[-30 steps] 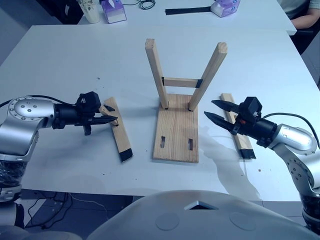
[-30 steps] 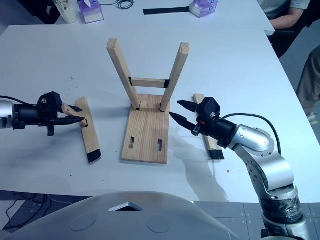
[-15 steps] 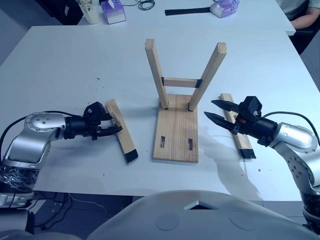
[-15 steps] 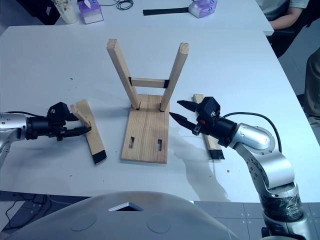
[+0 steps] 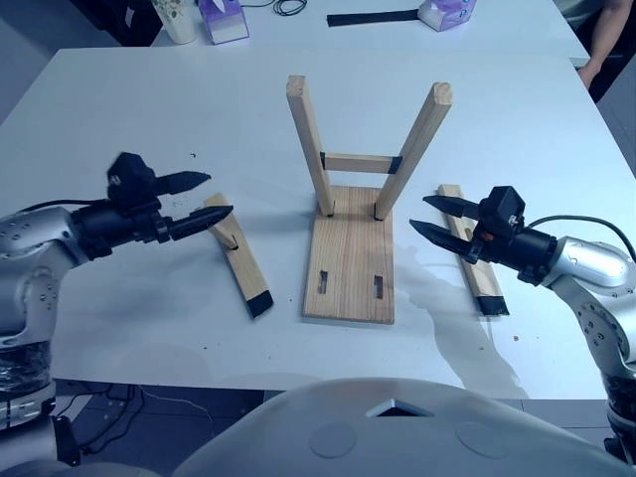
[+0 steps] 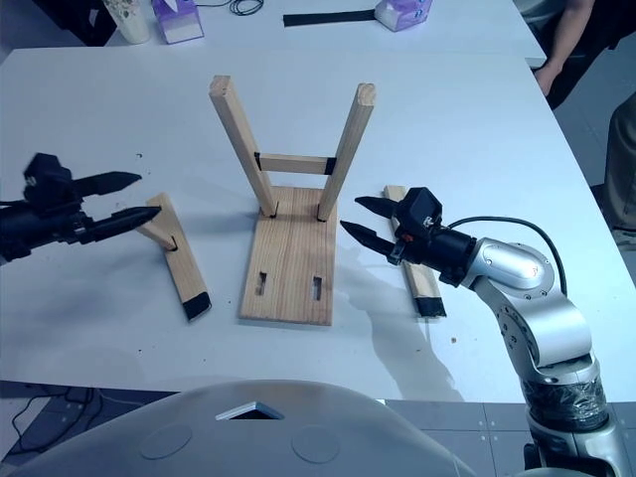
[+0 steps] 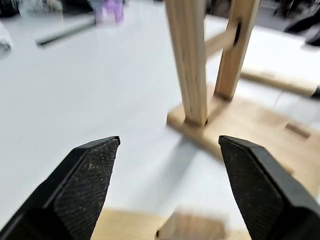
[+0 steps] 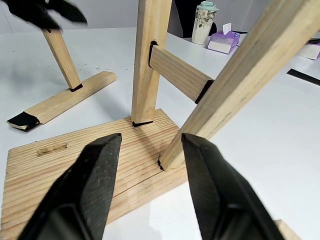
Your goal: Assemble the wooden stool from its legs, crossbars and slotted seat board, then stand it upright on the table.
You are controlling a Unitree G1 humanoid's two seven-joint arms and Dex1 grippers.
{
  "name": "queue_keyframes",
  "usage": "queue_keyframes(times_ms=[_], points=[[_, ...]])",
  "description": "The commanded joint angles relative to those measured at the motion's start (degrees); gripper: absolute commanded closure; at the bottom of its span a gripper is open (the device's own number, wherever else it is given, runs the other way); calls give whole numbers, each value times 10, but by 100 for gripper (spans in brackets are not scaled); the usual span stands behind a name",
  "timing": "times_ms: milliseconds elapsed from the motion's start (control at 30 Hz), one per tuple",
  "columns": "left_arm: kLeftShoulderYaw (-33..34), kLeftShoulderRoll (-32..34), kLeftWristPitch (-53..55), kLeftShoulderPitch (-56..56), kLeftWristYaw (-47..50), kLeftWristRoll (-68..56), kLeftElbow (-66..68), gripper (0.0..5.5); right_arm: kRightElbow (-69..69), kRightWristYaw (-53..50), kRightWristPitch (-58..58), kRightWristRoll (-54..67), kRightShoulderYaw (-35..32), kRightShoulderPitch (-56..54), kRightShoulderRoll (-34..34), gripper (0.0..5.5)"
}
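The left gripper (image 5: 219, 194) hovers, fingers apart, by the loose leg (image 5: 241, 266) at nine o'clock of the seat board (image 5: 350, 270); the right gripper (image 5: 418, 213), fingers likewise apart, hovers at three.

The right gripper (image 5: 417, 213) covers the middle of the right loose leg (image 5: 485, 286). Right wrist view: the picture edge cuts off both upright legs (image 8: 149, 60). Left wrist view: the left loose leg (image 7: 195, 226) is blurred and cut off by the edge.

One seat board (image 5: 348, 248) holds two upright legs, left (image 5: 310, 144) and right (image 5: 412, 149), one crossbar (image 5: 358, 164) and two open slots (image 5: 324, 281). Two loose legs (image 5: 243, 263) (image 5: 484, 283) lie on the counter (image 5: 149, 109). Far back: two tissue boxes (image 5: 224, 20) (image 5: 444, 12), one cup (image 5: 179, 20), one black strip (image 5: 373, 19).
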Motion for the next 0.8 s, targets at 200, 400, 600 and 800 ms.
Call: queue_keyframes(times_ms=[200, 400, 600, 800], points=[[8, -34, 32, -15, 38, -57, -40, 208, 10, 7, -6, -4, -4, -18, -6, 331], [-10, -63, 37, -45, 90, -55, -41, 259, 10, 11, -5, -5, 1, -20, -8, 331], [-6, -72, 35, -55, 108, -61, -40, 259, 12, 17, -3, -5, 1, -26, -10, 331], [-7, -79, 40, -65, 113, -77, -38, 259, 14, 22, -1, -4, 3, -30, -11, 331]])
